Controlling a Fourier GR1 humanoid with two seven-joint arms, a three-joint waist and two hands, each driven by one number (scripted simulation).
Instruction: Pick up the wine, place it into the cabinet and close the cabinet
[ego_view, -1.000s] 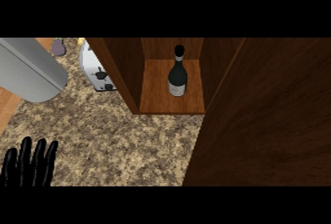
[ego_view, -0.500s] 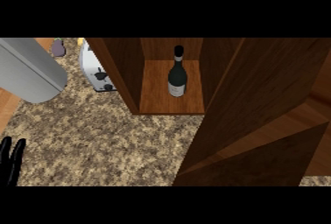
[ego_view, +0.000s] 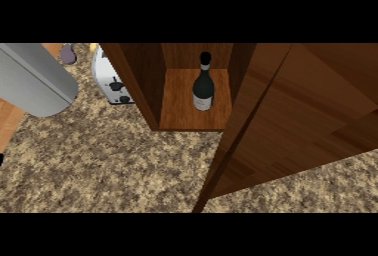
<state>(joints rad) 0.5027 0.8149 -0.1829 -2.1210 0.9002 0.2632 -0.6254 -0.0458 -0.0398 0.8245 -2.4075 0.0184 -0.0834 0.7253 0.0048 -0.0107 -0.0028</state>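
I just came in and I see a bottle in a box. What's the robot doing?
The wine bottle is already standing upright on the floor of the wooden cabinet. The cabinet door is part-way across the opening, not closed yet. No hand is on the bottle, and I can't make out a hand on the door. A toaster sits to the left of the cabinet on the speckled counter.

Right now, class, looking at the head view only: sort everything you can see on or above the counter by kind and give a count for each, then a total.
Wine bottle, upright inside the cabinet: 1
Wooden cabinet, its door partly open: 1
Toaster, left of the cabinet: 1
Grey cylinder, at far left: 1
Small purple object, too small to identify: 1
Small yellow object, behind the toaster: 1
Total: 6
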